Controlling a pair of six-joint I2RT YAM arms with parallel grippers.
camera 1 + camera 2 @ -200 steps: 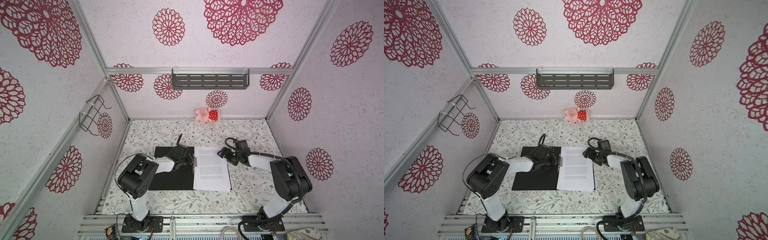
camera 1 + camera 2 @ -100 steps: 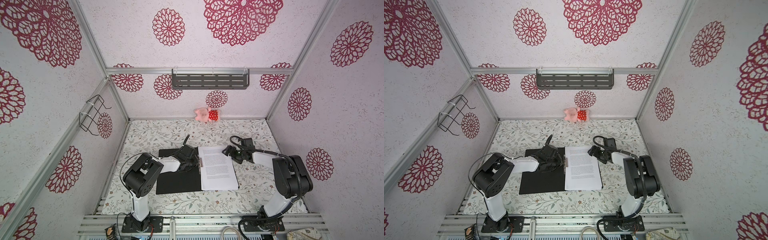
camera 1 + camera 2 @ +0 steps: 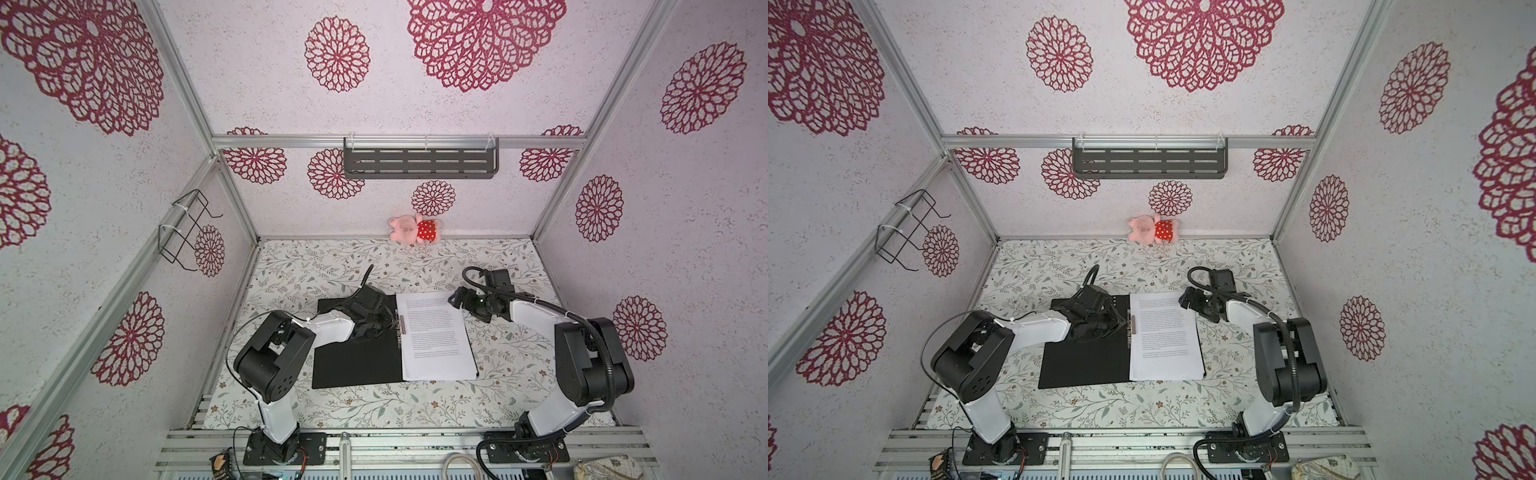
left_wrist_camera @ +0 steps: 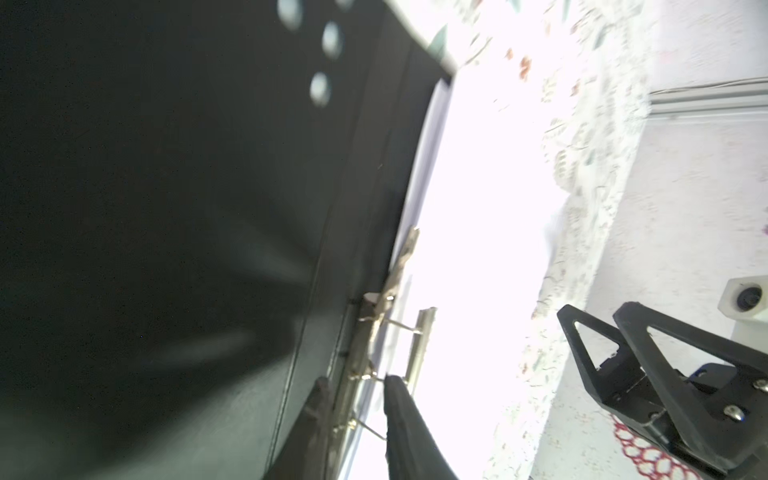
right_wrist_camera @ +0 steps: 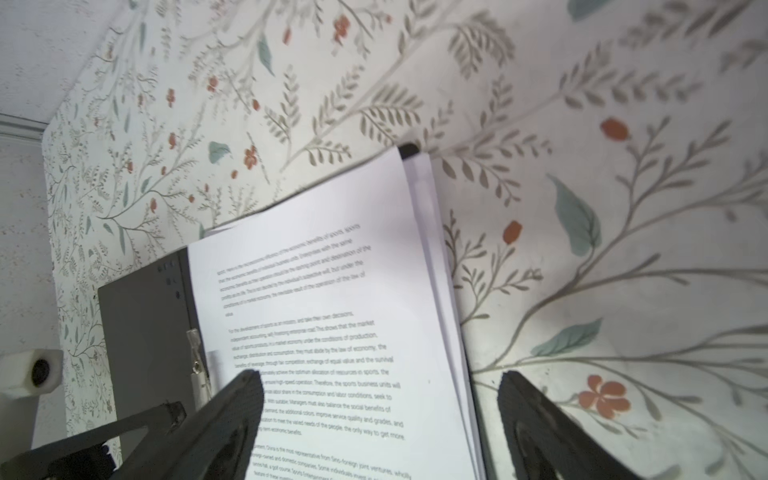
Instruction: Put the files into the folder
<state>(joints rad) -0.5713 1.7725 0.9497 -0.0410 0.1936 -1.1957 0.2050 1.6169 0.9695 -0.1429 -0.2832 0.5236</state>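
From where I stood the left gripper [image 3: 388, 323] was hard to pick out in both top views, black against the black inside of the folder [image 3: 353, 361]. Only its wrist view showed the fingers [image 4: 399, 415], set a narrow gap apart on either side of the metal clip [image 4: 419, 340] at the spine, and I could not tell whether they pinched it or merely stood beside it. In that same view the files [image 3: 436, 336] burned out to plain white, with no print readable. The folder lay open and flat on the table [image 3: 332, 266], its outer side face down and unseen. The files lay stacked on its right half, covering it but for a small black corner at the far edge. The right gripper [image 3: 455, 298] hung at the stack's far right corner, jaws spread wide and holding nothing, one finger over the paper and one over the table. The sheets' right edges fanned slightly. Bare floral surface ran round the folder on all sides, wide toward the back wall, where a pink plush toy [image 3: 413, 229] lay. The paper was matte white with dense black print, the clip thin bright wire and bar.
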